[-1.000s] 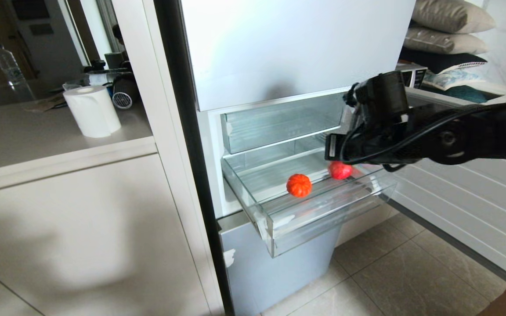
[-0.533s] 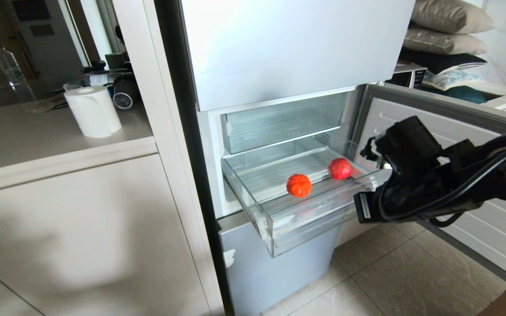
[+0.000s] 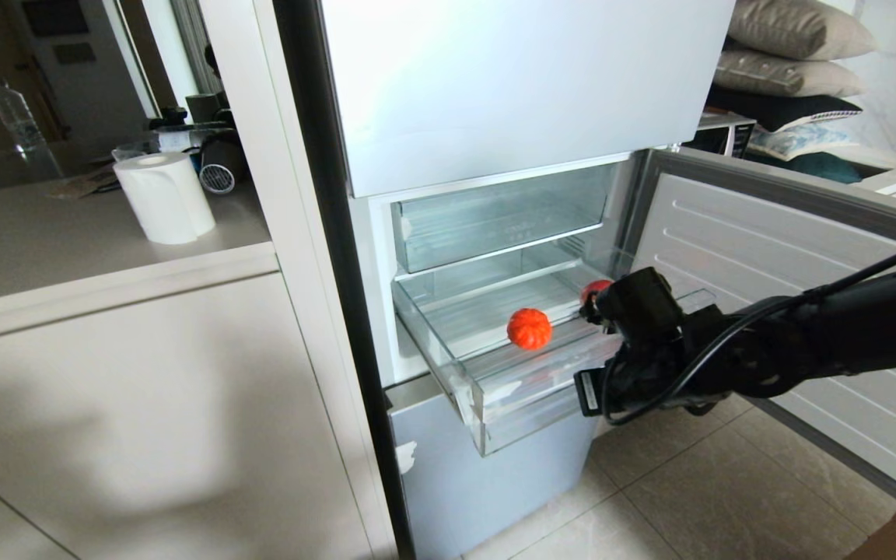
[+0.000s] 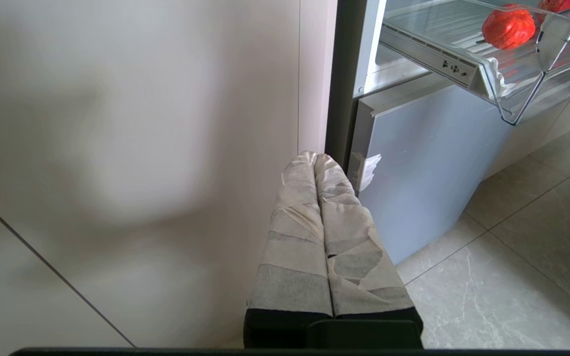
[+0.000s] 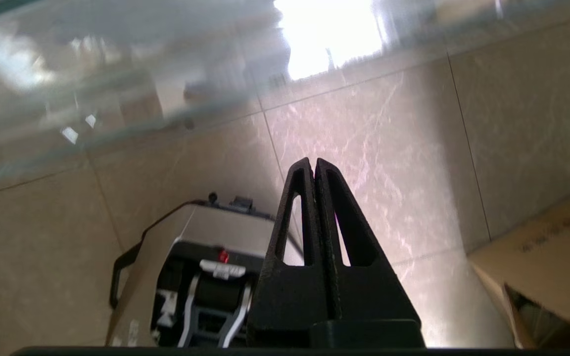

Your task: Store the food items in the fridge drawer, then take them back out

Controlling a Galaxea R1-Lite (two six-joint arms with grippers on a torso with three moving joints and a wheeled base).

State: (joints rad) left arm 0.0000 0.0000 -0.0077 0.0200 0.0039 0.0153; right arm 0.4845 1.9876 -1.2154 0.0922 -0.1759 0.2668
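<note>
While both food items sit inside the wide clear plastic fridge drawer [image 3: 541,365], pulled out in the middle of the head view, storing looks done to me. The ribbed orange round fruit [image 3: 530,328] is near the drawer's centre and the glossy red apple-like fruit [image 3: 593,288] is at its right side, half hidden behind the black right arm.

The right gripper [image 5: 313,168] has its two black fingers pressed flat together, holding nothing. Its wrist view looks down at the pale floor tiles [image 5: 389,128] through the drawer's clear plastic, so I'd say it sits low against the drawer's right front. The tips themselves can't be seen from the head camera.

My guess is the step is either pushing the drawer shut or starting the take-out. For a push, keep the contact square on the front wall so the drawer doesn't skew on its rails, and go slow so the fruit doesn't roll. For a take-out, the fingers need to spread before going over the rim.

In the way: the open white fridge door [image 3: 806,311] boxes the arm in on the right of the frame. The left gripper [image 4: 317,163], tape-wrapped fingers closed and empty, is parked low by the white cabinet panel [image 4: 141,148]. A paper towel roll [image 3: 162,194] sits upper left, well clear
</note>
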